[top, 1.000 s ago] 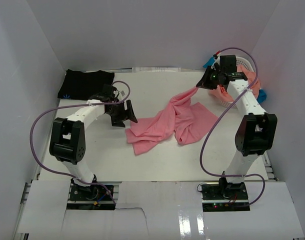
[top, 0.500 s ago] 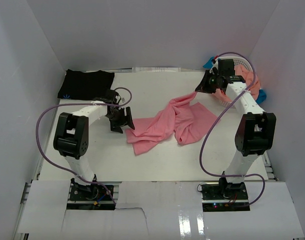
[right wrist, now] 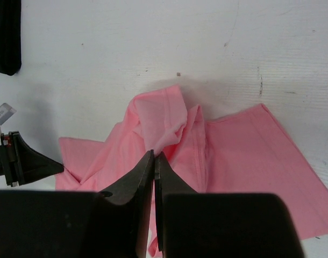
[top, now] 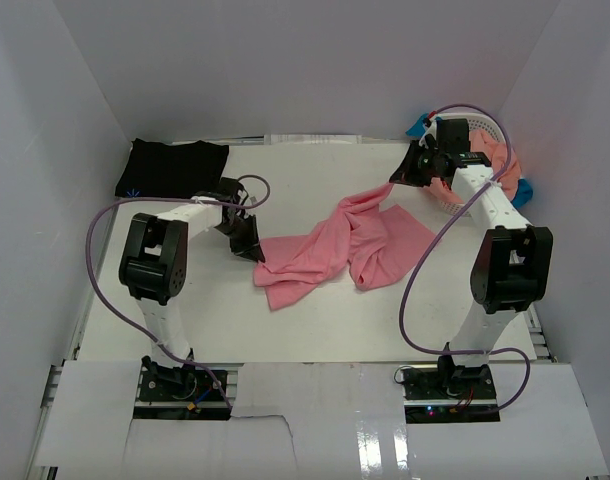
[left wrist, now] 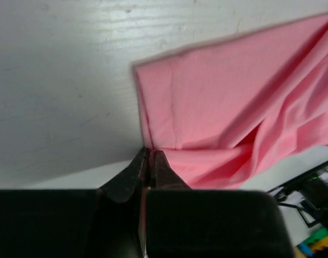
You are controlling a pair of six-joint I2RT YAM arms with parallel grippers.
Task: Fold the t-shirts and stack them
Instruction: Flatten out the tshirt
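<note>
now left fingers [left wrist: 130, 177] closed, pinching pink t-shirt [top: 325, 250] corner; right fingers [right wrist: 134, 180] closed, gripping its raised fold

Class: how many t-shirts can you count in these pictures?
4: rose-pink t-shirt mid-table, black t-shirt far left, salmon-orange t-shirt and blue t-shirt in the basket, far right; others may be hidden there.

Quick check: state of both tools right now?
Left tool: closed, pinching the edge of the pink shirt.
Right tool: closed, holding a bunched fold of the same pink shirt.
</note>
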